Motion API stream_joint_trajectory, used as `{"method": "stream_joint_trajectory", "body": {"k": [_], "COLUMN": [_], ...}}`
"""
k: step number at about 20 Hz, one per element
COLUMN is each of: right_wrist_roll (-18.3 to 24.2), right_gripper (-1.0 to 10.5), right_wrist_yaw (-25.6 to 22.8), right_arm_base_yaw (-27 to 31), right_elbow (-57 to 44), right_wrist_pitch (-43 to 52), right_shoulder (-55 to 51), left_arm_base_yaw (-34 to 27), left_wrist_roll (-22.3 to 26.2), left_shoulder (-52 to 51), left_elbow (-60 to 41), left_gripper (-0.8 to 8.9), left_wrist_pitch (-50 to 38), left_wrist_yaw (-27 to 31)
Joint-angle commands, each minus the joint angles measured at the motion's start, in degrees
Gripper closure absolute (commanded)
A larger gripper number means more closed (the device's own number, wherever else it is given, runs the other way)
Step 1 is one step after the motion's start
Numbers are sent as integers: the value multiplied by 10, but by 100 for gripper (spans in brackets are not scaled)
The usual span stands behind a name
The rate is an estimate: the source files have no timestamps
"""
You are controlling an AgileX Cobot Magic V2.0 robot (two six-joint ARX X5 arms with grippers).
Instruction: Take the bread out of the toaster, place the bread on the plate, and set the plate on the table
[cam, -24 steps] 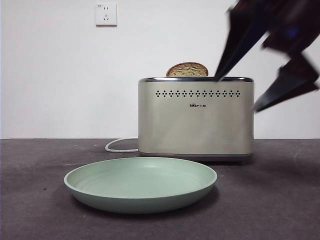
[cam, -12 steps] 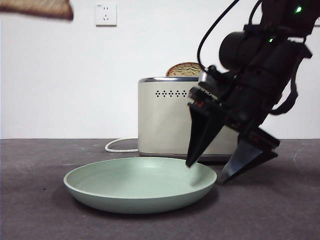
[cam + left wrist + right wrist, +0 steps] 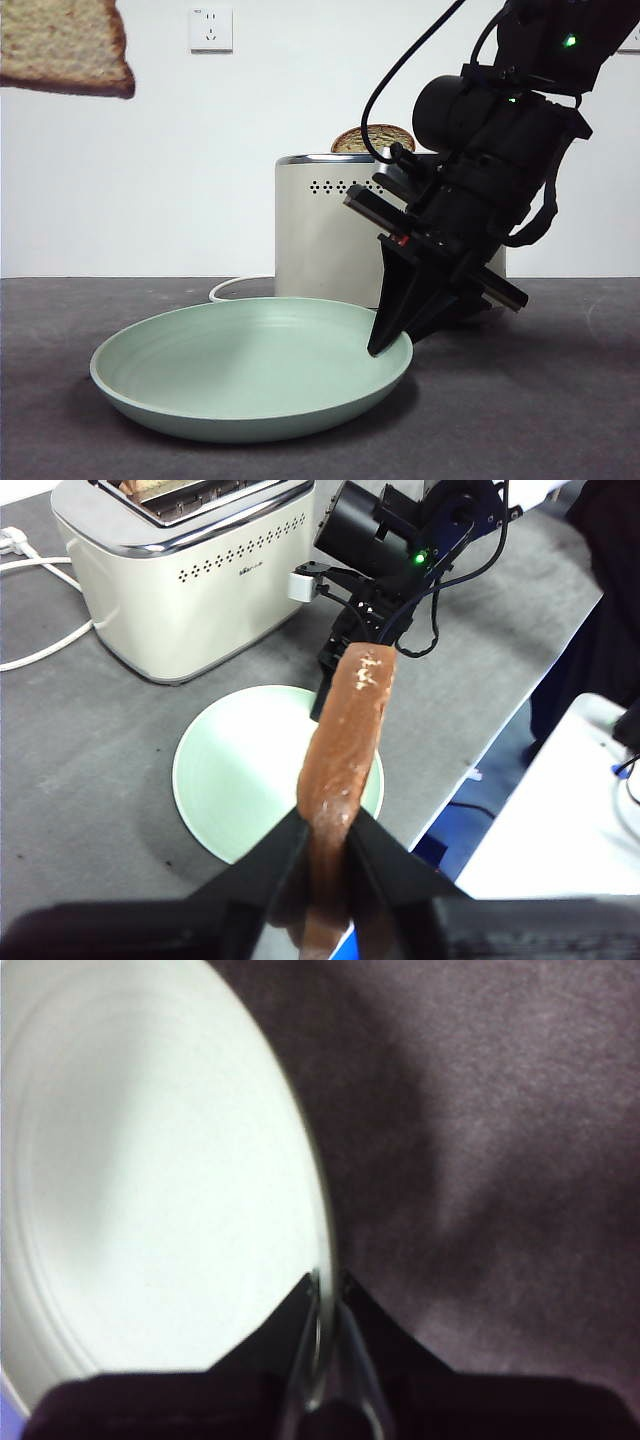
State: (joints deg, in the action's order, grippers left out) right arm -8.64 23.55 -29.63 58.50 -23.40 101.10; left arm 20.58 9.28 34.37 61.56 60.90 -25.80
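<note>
My left gripper (image 3: 325,830) is shut on the bread (image 3: 345,730), seen edge-on with its brown crust, high above the plate (image 3: 240,770). In the front view the bread (image 3: 62,45) hangs at the top left corner. My right gripper (image 3: 392,335) is shut on the right rim of the mint-green plate (image 3: 240,360), which sits tilted, right side raised. The right wrist view shows the jaws (image 3: 325,1295) pinching the plate's rim (image 3: 150,1180). The cream toaster (image 3: 320,240) stands behind the plate and also shows in the left wrist view (image 3: 190,590).
A second, narrower slice (image 3: 372,140) sticks out of the toaster. A white cord (image 3: 235,290) runs left from the toaster over the dark grey table (image 3: 560,400). The table's edge (image 3: 500,730) lies beyond the toaster. A wall socket (image 3: 211,28) is behind.
The right gripper came down from beside the toaster and shut on the plate's right rim. The plate slid left and tilted. The bread came down into view at the top left.
</note>
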Motion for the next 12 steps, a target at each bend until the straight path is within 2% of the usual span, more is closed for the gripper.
{"method": "stream_joint_trajectory", "body": {"k": [1,7,12], "right_wrist_roll": [5,-26,-46], "right_gripper": [964,964,964], "right_wrist_yaw": [-12,-12,-14], "right_arm_base_yaw": [-2,-13,-16], "right_elbow": [-6,-6,-6], "right_wrist_pitch": [-7,-52,-82], "right_shoulder": [-26,-175,-277], "left_arm_base_yaw": [-1,0,8], "left_wrist_roll": [-29,-156,-168], "left_shoulder": [0,79,224], "left_elbow": [-2,-2,-2], "left_gripper": [821,822,822], "left_wrist_pitch": [-20,-128,-148], "left_wrist_yaw": [-21,-152,-181]}}
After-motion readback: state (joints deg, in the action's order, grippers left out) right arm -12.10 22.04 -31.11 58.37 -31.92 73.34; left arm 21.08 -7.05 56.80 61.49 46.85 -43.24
